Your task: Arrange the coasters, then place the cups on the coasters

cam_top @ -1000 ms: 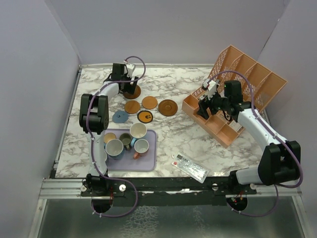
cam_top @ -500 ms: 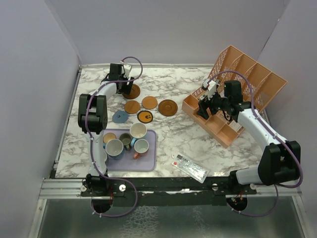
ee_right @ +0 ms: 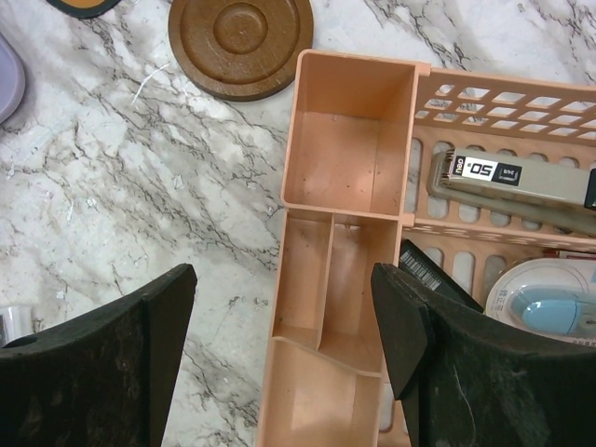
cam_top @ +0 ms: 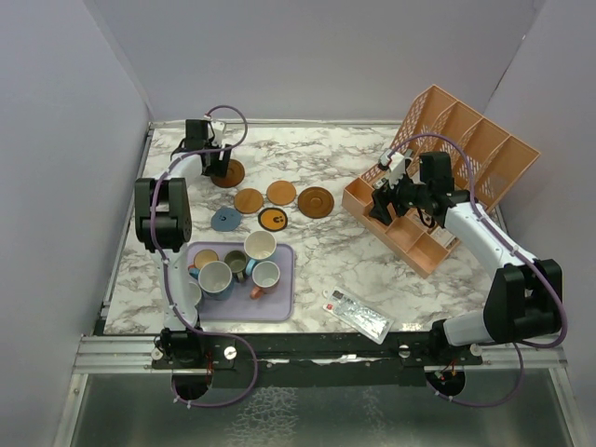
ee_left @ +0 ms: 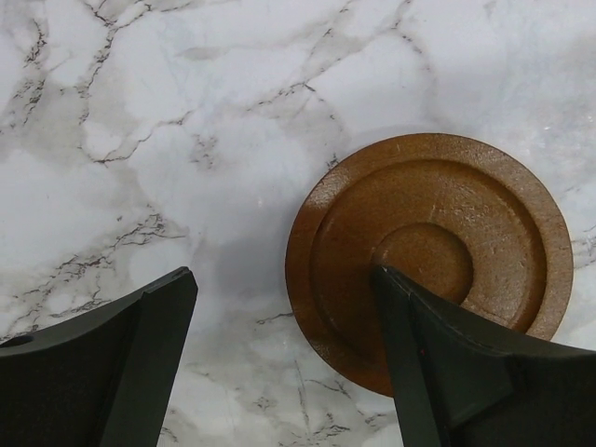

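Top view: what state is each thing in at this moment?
Left gripper, open, over the far brown coaster's edge.
Right gripper, open, above the organiser.
Coasters, all six flat on the table, bare.
Cups, upright, bunched on the tray.
Organiser, near compartments empty.

left arm (cam_top: 154, 214): swung leftward, elbow now closer to the left wall | left tool (ee_left: 279, 279): moved left along the far side of the white marble tabletop (cam_top: 326, 251) | large dark brown round grooved coaster (cam_top: 228, 174): slid left, from straight behind the tan-orange round coaster (cam_top: 249, 200) to behind-left of it
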You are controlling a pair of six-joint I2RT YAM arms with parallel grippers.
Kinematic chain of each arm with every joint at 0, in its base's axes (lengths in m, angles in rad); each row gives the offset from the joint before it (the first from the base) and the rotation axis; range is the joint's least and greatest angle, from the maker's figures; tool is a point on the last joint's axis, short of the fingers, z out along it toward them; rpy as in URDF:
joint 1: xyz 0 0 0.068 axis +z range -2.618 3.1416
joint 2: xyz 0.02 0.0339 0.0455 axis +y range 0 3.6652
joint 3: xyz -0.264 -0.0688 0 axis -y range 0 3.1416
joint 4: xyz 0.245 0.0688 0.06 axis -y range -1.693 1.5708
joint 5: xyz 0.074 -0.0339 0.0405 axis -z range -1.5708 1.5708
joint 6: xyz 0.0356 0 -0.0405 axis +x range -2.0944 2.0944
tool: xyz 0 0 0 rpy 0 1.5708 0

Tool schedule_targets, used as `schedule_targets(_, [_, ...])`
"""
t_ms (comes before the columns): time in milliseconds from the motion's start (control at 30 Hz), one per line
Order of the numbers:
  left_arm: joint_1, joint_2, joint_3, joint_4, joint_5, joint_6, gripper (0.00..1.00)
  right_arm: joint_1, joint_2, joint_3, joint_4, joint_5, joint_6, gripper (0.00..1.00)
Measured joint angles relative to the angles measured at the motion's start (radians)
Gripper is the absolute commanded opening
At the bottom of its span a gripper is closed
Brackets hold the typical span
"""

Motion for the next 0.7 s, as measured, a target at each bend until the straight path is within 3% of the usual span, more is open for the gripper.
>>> schedule_targets(333, [-0.035, -0.096, 0.0, -0.029, 0.161, -0.041, 0.99, 0.0, 0.0, 0.0, 0.0, 0.002, 0.002, 0.77])
schedule_targets(700, [-0.271, -0.189, -0.028, 0.013, 0.317, 0.001, 0.99, -0.007, 0.0, 0.0, 0.0, 0.06, 0.02, 0.77])
